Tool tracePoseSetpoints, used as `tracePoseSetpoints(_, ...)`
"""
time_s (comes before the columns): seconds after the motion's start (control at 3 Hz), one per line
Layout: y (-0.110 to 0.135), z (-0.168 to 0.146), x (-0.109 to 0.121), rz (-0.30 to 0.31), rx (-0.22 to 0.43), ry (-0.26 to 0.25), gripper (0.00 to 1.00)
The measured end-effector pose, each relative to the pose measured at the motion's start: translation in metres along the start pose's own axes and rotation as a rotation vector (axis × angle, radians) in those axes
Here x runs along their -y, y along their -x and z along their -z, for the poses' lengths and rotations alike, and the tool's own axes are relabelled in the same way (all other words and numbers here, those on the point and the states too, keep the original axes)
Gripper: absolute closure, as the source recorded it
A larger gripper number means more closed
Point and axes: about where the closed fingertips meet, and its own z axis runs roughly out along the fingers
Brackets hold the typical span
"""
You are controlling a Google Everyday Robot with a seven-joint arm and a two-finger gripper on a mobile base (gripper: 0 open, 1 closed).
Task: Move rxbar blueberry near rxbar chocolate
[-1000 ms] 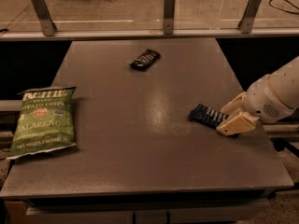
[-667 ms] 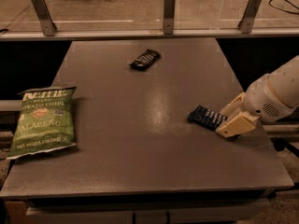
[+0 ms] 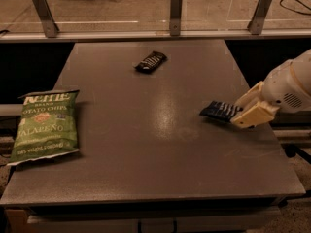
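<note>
The rxbar blueberry (image 3: 217, 111), a dark navy-blue wrapper with white text rows, is at the right side of the grey table (image 3: 146, 144). My gripper (image 3: 237, 113) comes in from the right edge and is shut on the bar's right end, holding it just above the tabletop with a shadow under it. The rxbar chocolate (image 3: 150, 62), a small black wrapper with white text, lies flat at the far middle of the table, well away to the upper left of the gripper.
A green jalapeño chip bag (image 3: 44, 125) lies at the left edge of the table. A rail with metal posts (image 3: 176, 12) runs along the far edge. The table's right edge passes under my arm (image 3: 291, 86).
The gripper and the blue bar have risen a little and shifted slightly right and away. The black bar and the chip bag have not moved.
</note>
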Motion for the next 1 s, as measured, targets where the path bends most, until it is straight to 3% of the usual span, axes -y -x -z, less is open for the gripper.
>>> tracePoseSetpoints(0.33, 0.025, 0.057, 0.035, 0.063, 0.030, -0.135, 1.00)
tracePoseSetpoints(0.67, 0.025, 0.056, 0.035, 0.063, 0.030, -0.135, 1.00)
tracePoseSetpoints(1.0, 0.037, 0.049, 0.044, 0.061, 0.070, -0.145, 1.00)
